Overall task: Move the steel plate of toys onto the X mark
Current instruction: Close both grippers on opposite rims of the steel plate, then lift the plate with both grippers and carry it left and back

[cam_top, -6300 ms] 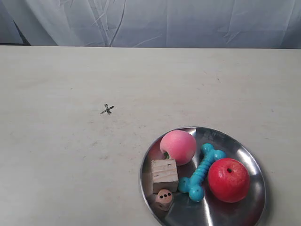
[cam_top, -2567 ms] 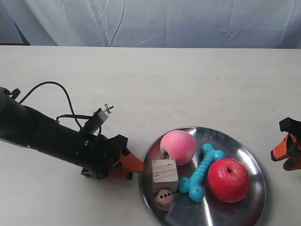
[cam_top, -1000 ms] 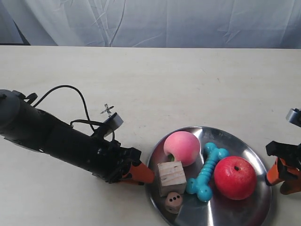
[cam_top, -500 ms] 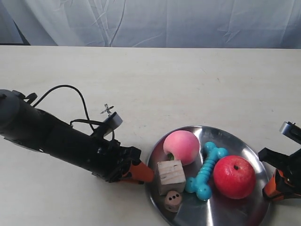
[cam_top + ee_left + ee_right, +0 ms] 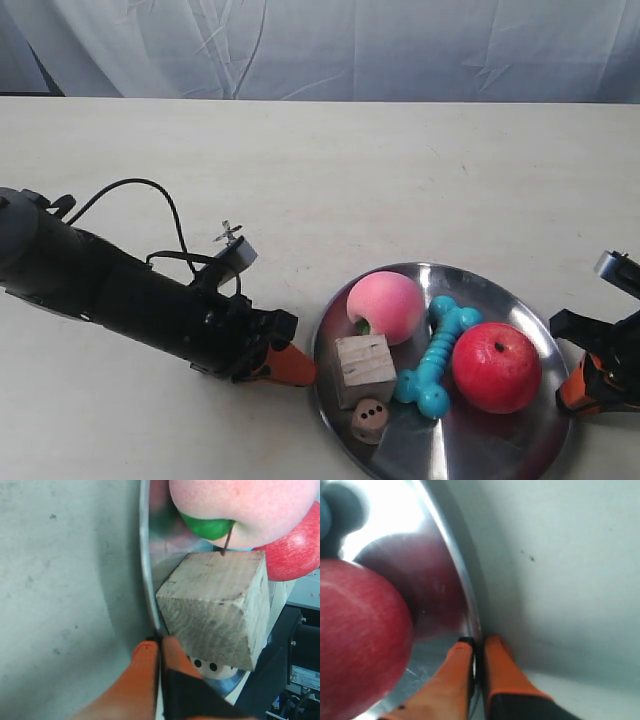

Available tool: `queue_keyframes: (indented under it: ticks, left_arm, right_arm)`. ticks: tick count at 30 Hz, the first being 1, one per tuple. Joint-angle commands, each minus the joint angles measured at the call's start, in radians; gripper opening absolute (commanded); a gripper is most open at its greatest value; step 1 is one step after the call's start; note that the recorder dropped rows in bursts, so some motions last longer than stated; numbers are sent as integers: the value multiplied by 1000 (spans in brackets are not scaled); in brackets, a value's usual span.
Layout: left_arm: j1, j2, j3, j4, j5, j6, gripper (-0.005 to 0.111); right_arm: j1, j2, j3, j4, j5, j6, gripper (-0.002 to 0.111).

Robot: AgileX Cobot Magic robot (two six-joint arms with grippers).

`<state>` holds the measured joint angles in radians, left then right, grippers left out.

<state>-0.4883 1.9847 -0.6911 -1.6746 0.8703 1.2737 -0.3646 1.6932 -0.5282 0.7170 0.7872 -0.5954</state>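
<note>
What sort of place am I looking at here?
Probably a robot lab test bench, not a home: a bare pale table backed by a white sheet, a left pincer and right pincer clamped on a plate of toys, and a hand-drawn X mark.

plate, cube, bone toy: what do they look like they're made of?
Plate: metal, likely steel, with a polished finish; it shows bright glare and mirror-like reflections. Cube: bare, unfinished wood, with visible grain lines and matte faces. Bone: solid teal with a ribbed shaft, probably rubber or plastic; its look alone does not settle which.
</note>
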Motion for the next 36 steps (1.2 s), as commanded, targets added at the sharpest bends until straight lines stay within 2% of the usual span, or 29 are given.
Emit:
queue_keyframes:
  ticks: [1,7,12,15,19,21,28,36]
  left_arm:
    - [-11,15,2,10,15,2,0]
    - [-11,15,2,4,8,5,3]
    - [-11,15,2,-32,0,5,30]
    - [-11,15,2,-62,-10,5,41]
    - [-11,15,2,-70,-15,5,36]
    - [-11,15,2,-70,-15,10,30]
    - [-11,15,2,-63,-13,19,1]
    - [-11,15,2,-61,-13,21,0]
  right_arm:
    - [6,-17,2,115,90,-5,0]
    - [6,-17,2,125,108,-24,0]
    - [6,-17,2,157,131,-65,0]
    - [6,-17,2,157,131,-65,0]
    - [6,-17,2,159,130,-65,0]
    - [6,-17,2,163,130,-65,0]
    - [6,-17,2,167,133,-67,0]
    - [6,-17,2,212,156,-123,0]
